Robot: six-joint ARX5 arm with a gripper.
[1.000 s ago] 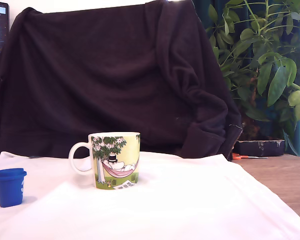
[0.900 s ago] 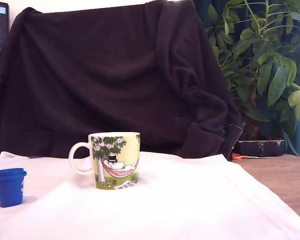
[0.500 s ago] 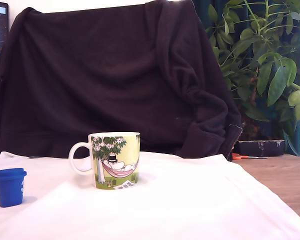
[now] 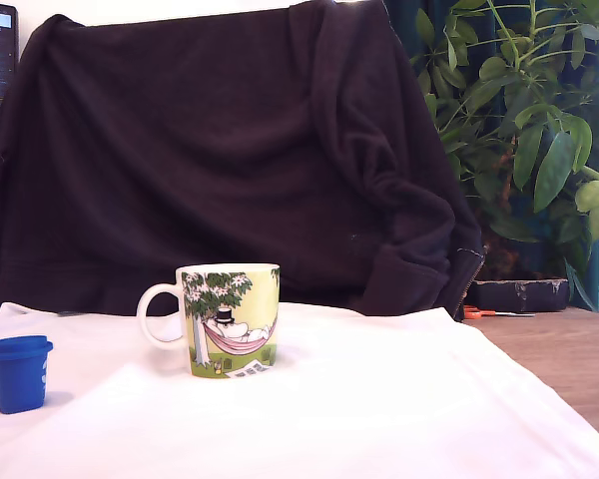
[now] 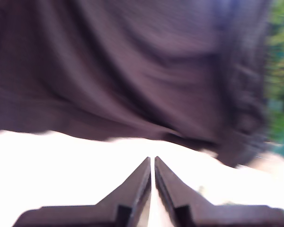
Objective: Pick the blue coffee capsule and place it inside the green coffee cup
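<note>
- Capsule (image 4: 19,373): blue, upright on its narrow end, wide rim on top; stands on the white cloth (image 4: 379,419) at the exterior view's far left edge, untouched.
- Cup (image 4: 230,319): upright on the cloth near the middle of the exterior view, well apart from the capsule and to its right in that view; white handle points toward the capsule side; print shows a tree, a pink hammock and a top-hatted figure on yellow-green.
- Tool (image 5: 152,163): seen in the wrist view only; its two dark fingers (image 5: 132,189) lie almost together with a thin slit between the tips, clenched on nothing. It points over the cloth toward the dark drape (image 4: 230,150). The wrist view is blurred; part of the cup shows behind the right finger, but no capsule shows there.
- Desk (image 4: 569,359): bare wood shows at the exterior view's right, beyond the cloth.
- Plant (image 4: 524,110): green leaves behind the desk, at the exterior view's upper right.
</note>
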